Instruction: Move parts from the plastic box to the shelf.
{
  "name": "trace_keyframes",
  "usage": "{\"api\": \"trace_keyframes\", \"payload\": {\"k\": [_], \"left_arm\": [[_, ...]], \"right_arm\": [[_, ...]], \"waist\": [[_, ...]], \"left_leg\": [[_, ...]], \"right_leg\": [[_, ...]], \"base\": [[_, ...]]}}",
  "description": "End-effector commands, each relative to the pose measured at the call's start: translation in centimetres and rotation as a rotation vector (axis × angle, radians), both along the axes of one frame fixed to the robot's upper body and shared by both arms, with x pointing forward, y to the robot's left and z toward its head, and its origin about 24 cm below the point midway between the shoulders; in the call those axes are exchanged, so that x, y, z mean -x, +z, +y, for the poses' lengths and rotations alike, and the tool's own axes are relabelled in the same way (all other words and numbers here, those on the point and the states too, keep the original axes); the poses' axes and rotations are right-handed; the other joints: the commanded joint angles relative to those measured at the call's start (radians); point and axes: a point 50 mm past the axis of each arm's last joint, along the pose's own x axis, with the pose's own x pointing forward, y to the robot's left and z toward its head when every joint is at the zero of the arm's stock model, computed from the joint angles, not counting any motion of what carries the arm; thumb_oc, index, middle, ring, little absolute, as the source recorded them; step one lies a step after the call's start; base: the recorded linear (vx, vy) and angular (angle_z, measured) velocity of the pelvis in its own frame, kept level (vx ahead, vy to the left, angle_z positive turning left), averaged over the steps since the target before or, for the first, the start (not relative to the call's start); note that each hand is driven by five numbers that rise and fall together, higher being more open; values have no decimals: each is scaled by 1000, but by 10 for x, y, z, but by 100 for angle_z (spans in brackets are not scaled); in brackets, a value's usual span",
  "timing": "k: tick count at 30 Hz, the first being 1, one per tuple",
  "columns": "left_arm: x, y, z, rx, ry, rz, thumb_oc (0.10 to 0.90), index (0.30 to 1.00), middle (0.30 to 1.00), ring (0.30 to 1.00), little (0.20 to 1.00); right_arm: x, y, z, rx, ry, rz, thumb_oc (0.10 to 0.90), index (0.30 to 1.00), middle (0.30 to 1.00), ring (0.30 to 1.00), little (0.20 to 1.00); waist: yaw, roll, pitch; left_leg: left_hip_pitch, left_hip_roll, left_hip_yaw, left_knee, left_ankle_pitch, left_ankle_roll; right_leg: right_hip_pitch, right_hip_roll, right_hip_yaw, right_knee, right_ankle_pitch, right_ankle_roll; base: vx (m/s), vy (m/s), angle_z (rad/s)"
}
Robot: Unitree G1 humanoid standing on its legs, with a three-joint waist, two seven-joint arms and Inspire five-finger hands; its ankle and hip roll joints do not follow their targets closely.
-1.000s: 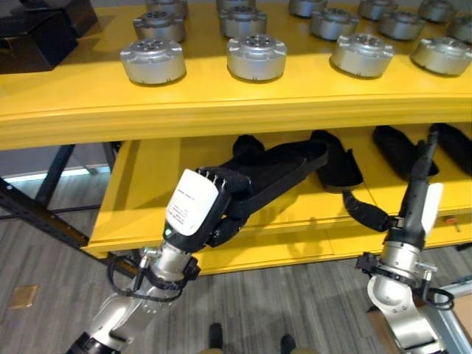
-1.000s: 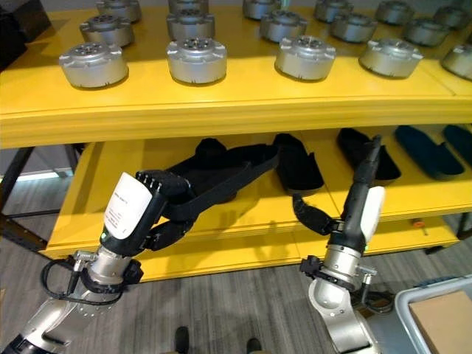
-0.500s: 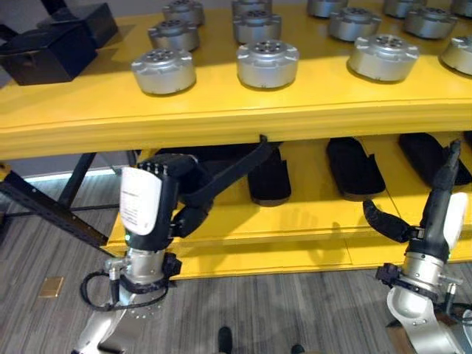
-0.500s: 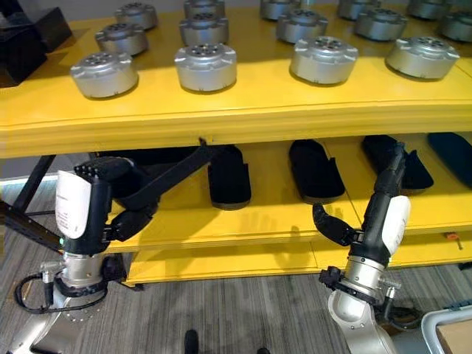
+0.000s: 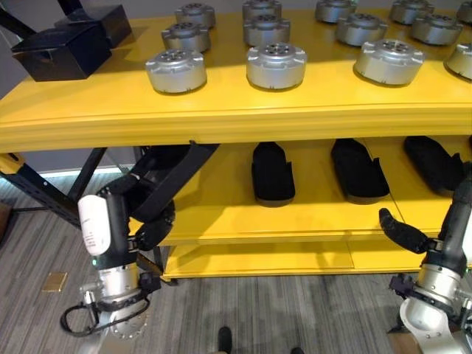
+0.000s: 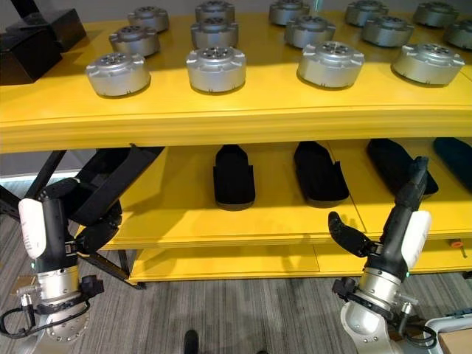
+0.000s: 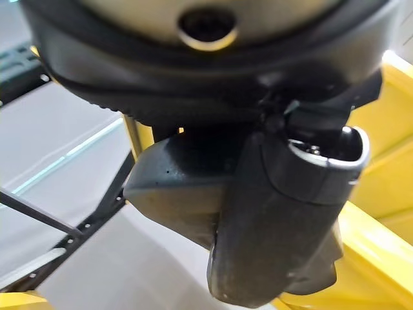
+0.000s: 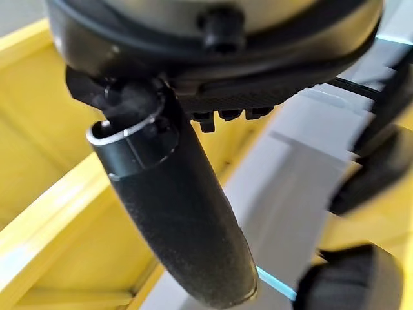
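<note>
Parts (image 5: 276,65) near shelf (image 5: 221,118) edge, left hand holding a dark pad below

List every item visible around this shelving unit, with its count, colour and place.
Round ribbed metal parts: over a dozen, silver, in rows on the top shelf.
Rectangular boxes: two, black, at the top shelf's left end.
Flat elongated pads: four, dark, side by side on the middle shelf.
Three-tier shelf: one, yellow, on dark metal legs.
Small square patch: one, tan, on the grey floor at left.
Left hand: dark with a white cover, fingers straight, reaching toward the middle shelf's left end, holding a dark pad.
Right hand: dark, fingers straight, raised before the middle shelf's right part, holding nothing.
</note>
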Motion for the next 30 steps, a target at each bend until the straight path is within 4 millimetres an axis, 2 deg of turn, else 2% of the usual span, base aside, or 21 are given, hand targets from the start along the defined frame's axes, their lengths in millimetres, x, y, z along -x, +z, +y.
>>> {"api": "trace_keyframes", "payload": {"k": [1,3,4,6,7,10,12,13,15,19,21,24,30], "left_arm": [[-8,45,31,24,146,-285,400,300,300,300,300],[-9,41,33,29,171,-265,400,300,300,300,300],[-10,38,34,42,185,-256,400,300,300,300,300],[-14,35,33,49,189,-244,400,300,300,300,300],[-17,34,33,48,189,-234,400,300,300,300,300],[-27,30,30,76,188,-194,400,300,300,300,300],[-32,20,30,128,218,-138,400,300,300,300,300],[-32,17,32,149,226,-119,400,300,300,300,300],[-32,15,32,154,227,-110,400,300,300,300,300],[-46,-4,32,195,259,6,400,300,300,300,300],[-48,-6,32,203,265,19,400,300,300,300,300],[-57,-23,31,227,318,107,400,300,300,300,300],[-62,-46,31,248,384,201,400,300,300,300,300]], "right_arm": [[-5,27,-14,-188,36,-203,900,1000,1000,1000,1000],[-1,22,-18,-230,31,-194,900,1000,1000,1000,1000],[1,23,-19,-213,22,-198,900,1000,1000,1000,1000],[2,23,-20,-207,12,-202,900,1000,1000,1000,1000],[1,23,-21,-208,6,-202,900,1000,1000,1000,1000],[0,23,-22,-195,-5,-210,900,1000,1000,1000,1000],[-1,24,-23,-179,-16,-210,900,1000,1000,1000,1000],[-2,25,-25,-175,-15,-209,900,1000,1000,1000,1000],[-2,26,-27,-171,-17,-210,900,1000,1000,1000,1000],[-4,30,-26,-161,0,-216,900,1000,1000,1000,1000],[-4,30,-26,-160,1,-215,900,1000,1000,1000,1000],[-6,28,-23,-157,8,-196,900,1000,1000,1000,1000],[-9,25,-22,-167,-4,-177,900,1000,1000,1000,1000]], "waist": [[-27,-57,-33],[-38,-59,-26],[-44,-66,-17],[-49,-69,-10],[-55,-68,-4],[-69,-60,4],[-65,-57,11],[-58,-59,14],[-55,-60,15],[-76,-56,6],[-79,-55,5],[-92,-54,-7],[-101,-57,-15]], "left_leg": [[95,-35,89,76,-182,18],[84,-41,103,116,-198,22],[56,-52,121,196,-214,27],[17,-47,133,262,-209,27],[4,-35,140,269,-188,24],[-6,-4,144,204,-127,4],[-23,10,100,117,-64,-20],[-35,8,76,100,-53,-22],[-35,5,72,93,-59,-20],[-1,9,101,52,-81,-10],[7,6,105,48,-85,-8],[51,-10,123,34,-113,9],[81,-23,141,22,-132,24]], "right_leg": [[-101,82,21,38,43,-62],[-106,85,24,51,37,-69],[-106,82,27,57,38,-76],[-110,83,27,66,40,-81],[-112,86,28,74,39,-84],[-114,94,42,82,36,-82],[-90,95,66,69,31,-76],[-80,94,76,66,30,-76],[-75,91,80,64,28,-76],[-84,70,68,69,23,-62],[-86,68,67,70,22,-60],[-95,58,57,73,27,-53],[-101,50,54,71,35,-41]], "base": [[27,-94,0],[14,-62,-1],[2,-55,-11],[-11,-29,-13],[0,0,0],[50,96,11],[128,171,13],[80,116,-13],[51,106,-27],[60,185,-13],[50,113,-4],[93,169,-1],[52,89,-1]]}}
